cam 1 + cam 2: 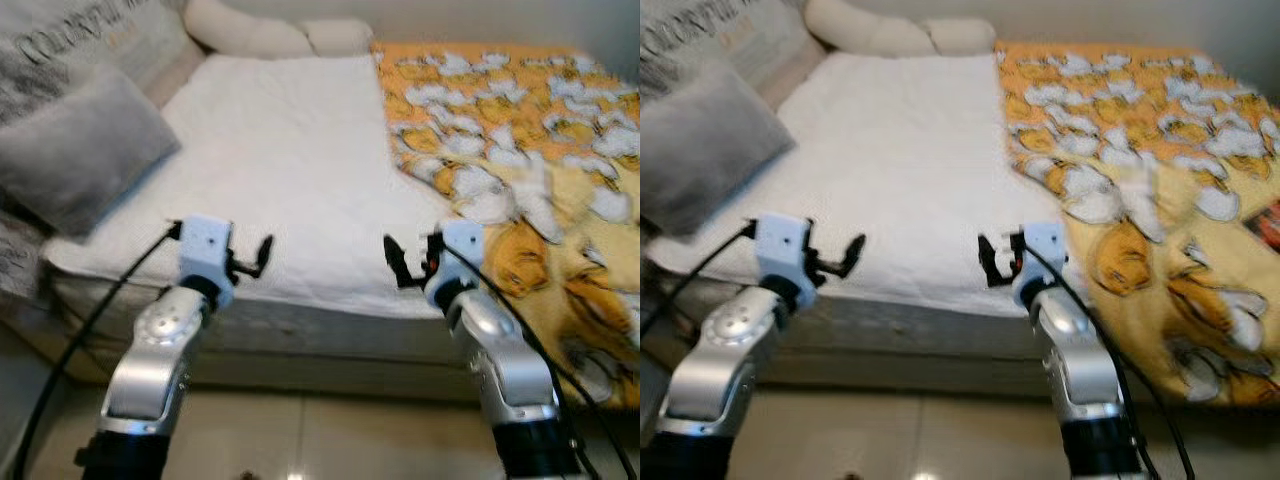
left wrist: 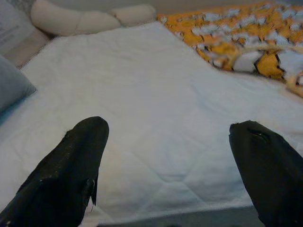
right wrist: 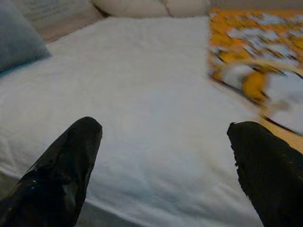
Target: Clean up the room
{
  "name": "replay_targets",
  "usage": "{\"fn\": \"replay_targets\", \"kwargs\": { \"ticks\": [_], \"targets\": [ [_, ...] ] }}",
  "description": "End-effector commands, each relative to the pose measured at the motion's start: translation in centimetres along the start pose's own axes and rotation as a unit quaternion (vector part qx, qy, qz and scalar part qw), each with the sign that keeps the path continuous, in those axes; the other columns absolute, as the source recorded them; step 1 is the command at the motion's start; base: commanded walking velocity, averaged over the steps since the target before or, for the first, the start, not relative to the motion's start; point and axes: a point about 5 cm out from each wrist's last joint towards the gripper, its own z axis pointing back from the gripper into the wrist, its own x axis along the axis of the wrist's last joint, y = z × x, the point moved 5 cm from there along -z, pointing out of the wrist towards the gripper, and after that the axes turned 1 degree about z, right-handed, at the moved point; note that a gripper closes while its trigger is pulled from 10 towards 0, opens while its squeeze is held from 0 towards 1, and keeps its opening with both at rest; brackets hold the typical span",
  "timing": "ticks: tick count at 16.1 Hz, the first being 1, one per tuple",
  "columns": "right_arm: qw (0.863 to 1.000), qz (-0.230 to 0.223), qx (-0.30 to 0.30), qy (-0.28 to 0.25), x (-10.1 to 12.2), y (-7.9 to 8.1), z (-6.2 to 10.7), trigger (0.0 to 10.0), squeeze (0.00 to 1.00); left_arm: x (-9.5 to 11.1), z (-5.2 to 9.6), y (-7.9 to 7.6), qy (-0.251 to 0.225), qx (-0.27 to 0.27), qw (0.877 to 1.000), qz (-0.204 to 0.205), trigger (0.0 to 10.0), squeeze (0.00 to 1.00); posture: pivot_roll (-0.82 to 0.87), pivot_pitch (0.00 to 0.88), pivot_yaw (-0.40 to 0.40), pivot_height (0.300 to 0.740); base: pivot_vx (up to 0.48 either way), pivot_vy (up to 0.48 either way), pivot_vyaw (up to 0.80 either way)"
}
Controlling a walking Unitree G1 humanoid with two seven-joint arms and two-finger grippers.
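Bed (image 1: 290, 150) w/ white quilted mattress cover, bare and flat on the left part. Orange-yellow blanket (image 1: 520, 160) w/ white cartoon print lies rumpled over the bed's right side, edge folded back near the middle. Grey pillow (image 1: 75, 150) leans at the left edge; long cream bolster (image 1: 270, 35) lies across the head end.

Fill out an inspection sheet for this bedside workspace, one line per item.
Surface: bed with white quilted mattress cover, bare in the middle.
Job's things: orange patterned blanket spread out on the robot's right side.
Clutter: grey pillow on the left; cream bolster at the head.
Grippers: left gripper and right gripper both open, holding nothing, at the mattress's near edge.
Cables: black cables along both arms.
Surroundings: tiled floor.
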Motion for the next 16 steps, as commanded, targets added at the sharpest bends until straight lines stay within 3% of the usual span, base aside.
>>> {"fn": "replay_targets", "kwargs": {
  "ticks": [1, 16],
  "targets": [
    [1.000, 0.003, -0.011, 0.000, 0.08, -0.67, 0.08, 10.0, 0.00, 0.65, -0.22, -0.52, -0.009, -0.007, 1.000, -0.006, 10.0, 1.00, 0.05, 0.000, 0.045, 0.740, 0.000, -0.480, 0.00],
    [1.000, 0.017, -0.008, 0.000, 0.32, -0.81, -0.13, 10.0, 0.00, 0.59, -0.55, -0.79, -0.007, -0.010, 1.000, -0.007, 10.0, 1.00, 0.04, 0.000, 0.041, 0.740, 0.000, -0.480, 0.00]
  ]
}}
